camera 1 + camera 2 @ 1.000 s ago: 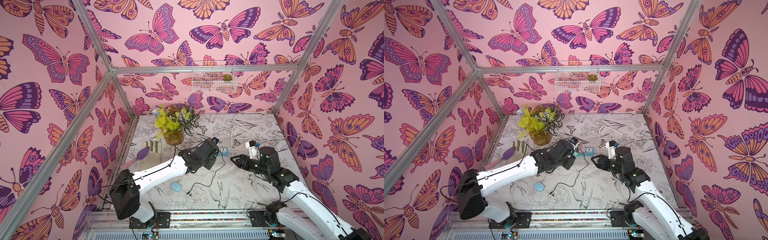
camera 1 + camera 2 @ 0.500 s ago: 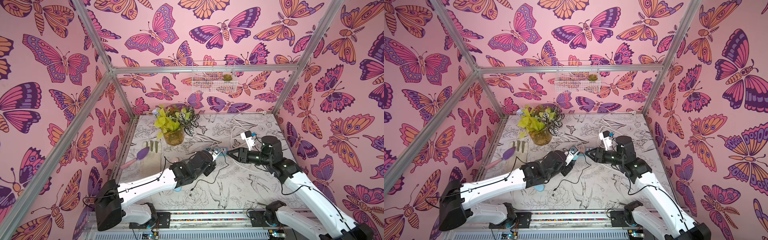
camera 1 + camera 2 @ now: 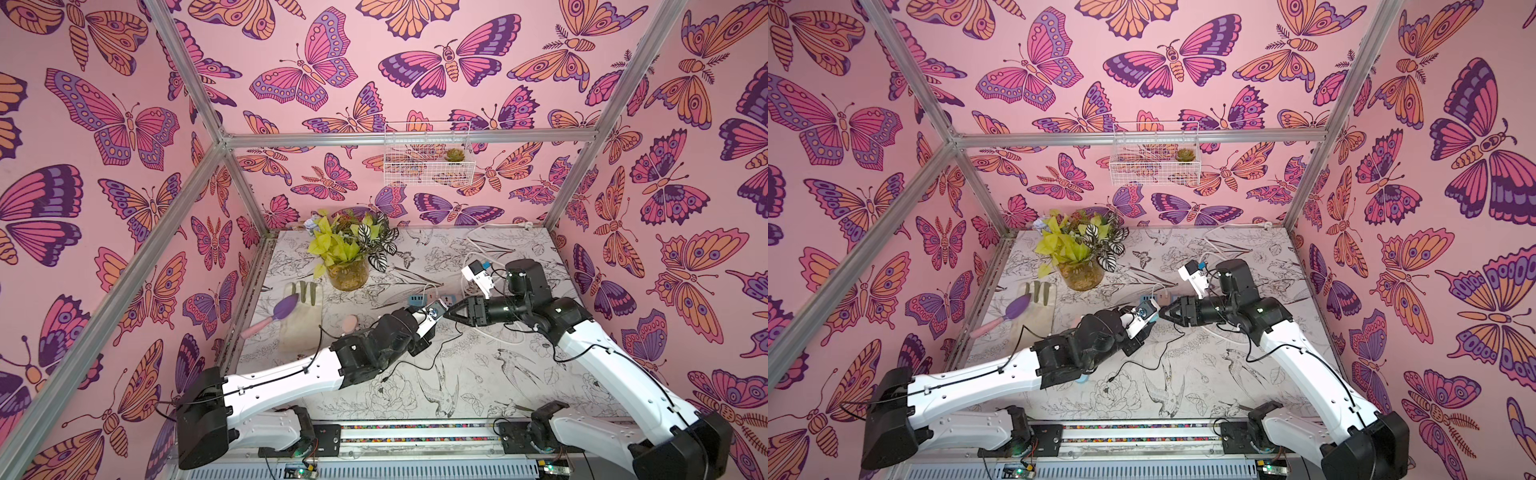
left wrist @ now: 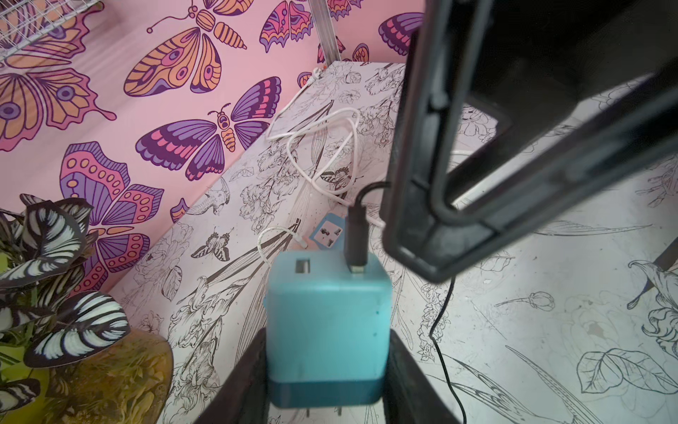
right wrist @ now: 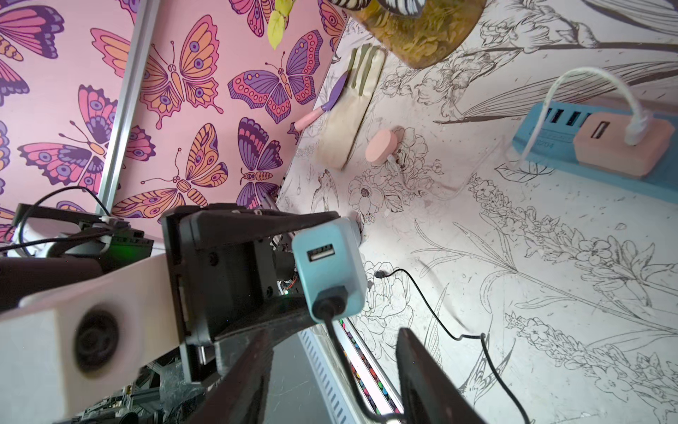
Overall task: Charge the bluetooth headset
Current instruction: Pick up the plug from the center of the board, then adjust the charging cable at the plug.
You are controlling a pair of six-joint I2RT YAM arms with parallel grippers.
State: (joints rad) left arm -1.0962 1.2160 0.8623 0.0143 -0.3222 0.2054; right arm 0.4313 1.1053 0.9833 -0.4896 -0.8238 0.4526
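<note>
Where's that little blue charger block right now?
Seen in a top view, the charger block is mid-table, clamped in the left tool, just in front of the power strip, with the right tool close beside it.

teal charger (image 4: 327,326): cube, up in the air | black cable (image 4: 355,235): plugged into one port, other empty

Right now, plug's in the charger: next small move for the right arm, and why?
Probably close the right gripper again. Its jaws stand apart around the cable, the black plug sits in the teal charger that the left gripper clamps, and the power strip shows a free socket.
</note>
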